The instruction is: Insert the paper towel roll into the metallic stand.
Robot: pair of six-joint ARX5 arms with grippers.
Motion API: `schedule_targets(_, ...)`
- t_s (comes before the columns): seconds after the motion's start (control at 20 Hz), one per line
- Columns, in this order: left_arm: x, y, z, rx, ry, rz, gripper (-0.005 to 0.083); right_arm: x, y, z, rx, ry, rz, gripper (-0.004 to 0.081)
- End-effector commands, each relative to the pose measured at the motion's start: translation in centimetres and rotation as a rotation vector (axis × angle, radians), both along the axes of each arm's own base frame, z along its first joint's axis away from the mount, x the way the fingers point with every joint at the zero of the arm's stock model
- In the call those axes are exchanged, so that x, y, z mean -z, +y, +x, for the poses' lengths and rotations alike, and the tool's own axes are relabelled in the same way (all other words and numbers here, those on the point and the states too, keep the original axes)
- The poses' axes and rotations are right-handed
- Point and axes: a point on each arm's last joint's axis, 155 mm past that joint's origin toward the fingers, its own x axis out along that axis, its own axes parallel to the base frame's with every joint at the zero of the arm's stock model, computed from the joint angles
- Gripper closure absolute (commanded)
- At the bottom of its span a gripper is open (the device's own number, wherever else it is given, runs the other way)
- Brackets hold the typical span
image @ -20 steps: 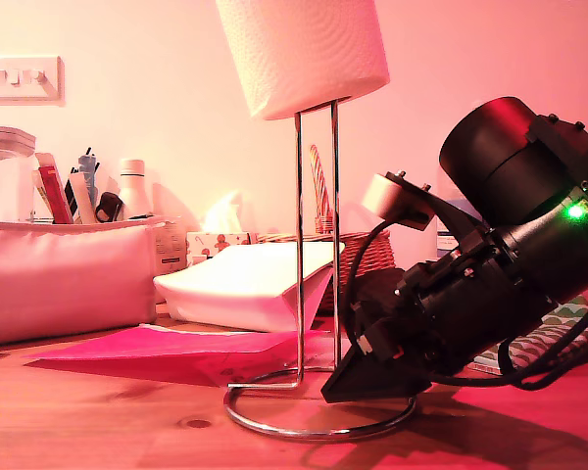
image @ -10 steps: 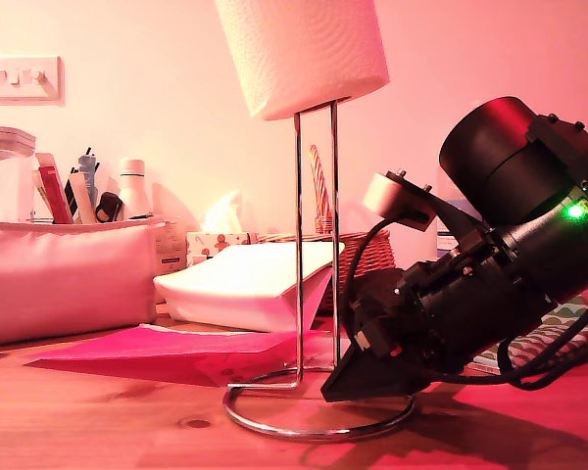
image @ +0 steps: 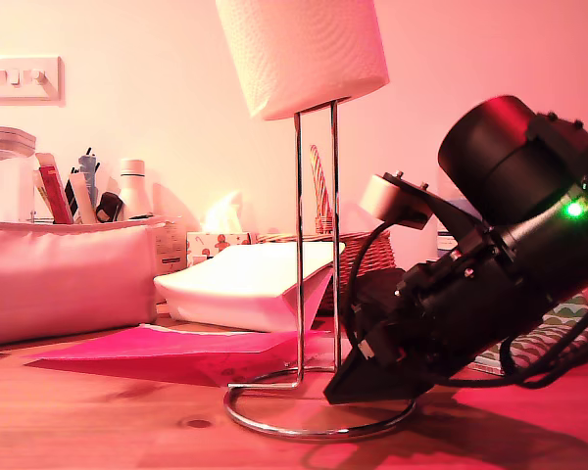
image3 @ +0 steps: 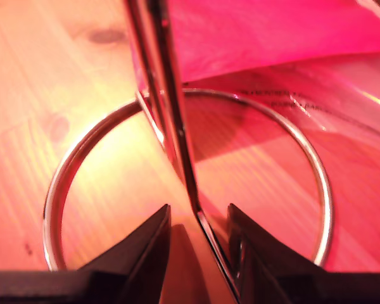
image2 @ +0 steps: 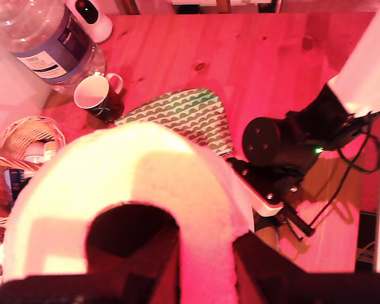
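Nothing moved — wooden table [image: 98, 421] (pink-lit).

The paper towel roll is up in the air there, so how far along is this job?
Done: my first gripper has the paper towel roll by its core wall and has it high on the metallic stand, the loop's wires running up into it. In hand: my second gripper straddles the stand's upright wires low down, apparently steadying it. Left: sliding the roll down to the ring base and letting go.

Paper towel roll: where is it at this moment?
In the exterior view the roll sits top centre, its lower end around the upper part of the stand's upright loop, above the table.
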Motion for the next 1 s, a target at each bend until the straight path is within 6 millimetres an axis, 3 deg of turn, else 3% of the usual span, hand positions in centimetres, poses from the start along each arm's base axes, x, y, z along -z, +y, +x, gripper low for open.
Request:
schedule_targets(0.0,1.9,-0.6,0.9,-0.014,0.038,0.03,0.0798,0.4,-0.4,-1.5,-0.017,0.024,-0.016,0.0528)
schedule_targets(0.8,1.9,-0.6,1.0,-0.018,0.04,0.029,0.0798,-4.5,1.2,-5.6,-0.135,-0.007,-0.004,0.055)
schedule_targets(0.95,1.9,-0.6,0.9,-0.017,0.043,0.027,0.0798,-5.7,1.2,-6.5,-0.153,-0.018,0.002,0.063)
